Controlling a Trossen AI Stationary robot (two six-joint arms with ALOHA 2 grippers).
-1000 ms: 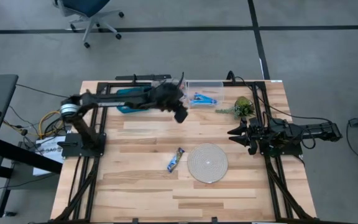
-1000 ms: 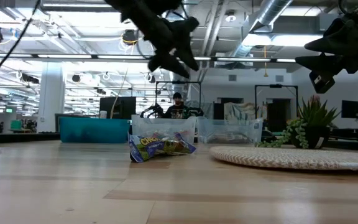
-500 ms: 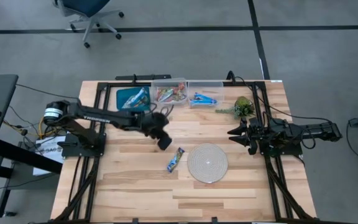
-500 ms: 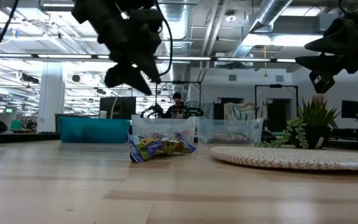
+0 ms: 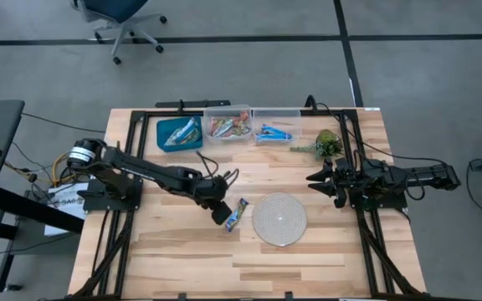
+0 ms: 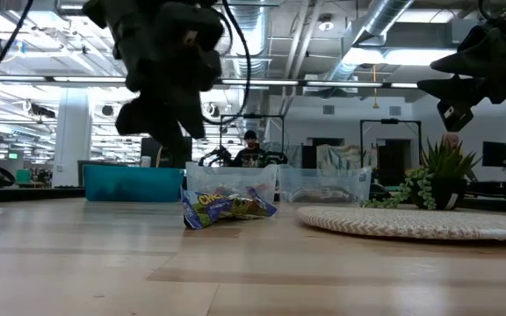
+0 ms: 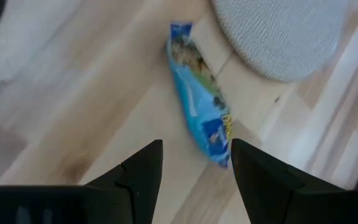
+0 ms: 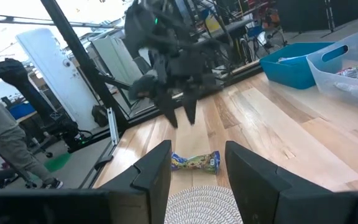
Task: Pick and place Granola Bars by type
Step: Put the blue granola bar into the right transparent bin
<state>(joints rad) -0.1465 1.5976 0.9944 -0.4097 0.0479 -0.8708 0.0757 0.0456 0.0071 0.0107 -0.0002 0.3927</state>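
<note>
One granola bar in a blue wrapper [image 5: 237,215] lies flat on the wooden table, just left of the round woven mat [image 5: 279,219]. It also shows in the left wrist view [image 7: 201,118] and the low view [image 6: 228,206]. My left gripper [image 5: 222,213] hangs open above the bar's near-left end, its fingers [image 7: 143,171] apart and clear of the wrapper. In the low view this gripper [image 6: 158,132] is well above the table. My right gripper [image 5: 318,179] waits open at the table's right side, above the surface.
Three bins stand along the far edge: a teal one [image 5: 179,132], a clear one with multicoloured bars [image 5: 228,125] and a clear one with blue bars [image 5: 274,130]. A green plant sprig [image 5: 325,144] lies far right. A person sits in the room beyond [image 6: 250,149].
My left gripper has swung from above the far bins toward the table's near edge and come down, ending beside the blue bar next to the mat. The bar and the right arm have kept still.
</note>
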